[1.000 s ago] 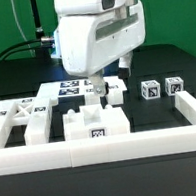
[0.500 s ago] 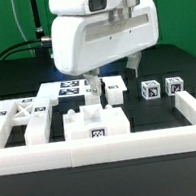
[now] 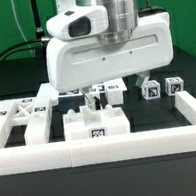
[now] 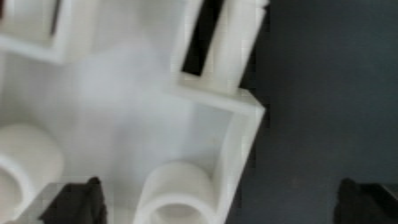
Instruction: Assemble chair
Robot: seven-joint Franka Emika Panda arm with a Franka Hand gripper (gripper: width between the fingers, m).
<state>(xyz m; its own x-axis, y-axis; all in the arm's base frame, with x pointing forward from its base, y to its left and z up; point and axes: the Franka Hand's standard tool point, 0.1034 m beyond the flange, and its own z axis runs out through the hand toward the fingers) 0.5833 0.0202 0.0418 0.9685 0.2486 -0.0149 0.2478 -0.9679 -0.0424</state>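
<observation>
Chair pieces (image 3: 84, 120): matte white, chunky, tagged.

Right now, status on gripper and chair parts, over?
Gripper open, empty, over a white slotted part. Chair parts loose, unjoined. No obstruction seen.

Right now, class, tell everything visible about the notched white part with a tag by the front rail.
The notched part is matte white, chunky, plastic-looking, with a stepped top and one black-and-white tag on its front. It stands upright on the black table, against the front rail, beneath the open fingers, unheld.
</observation>
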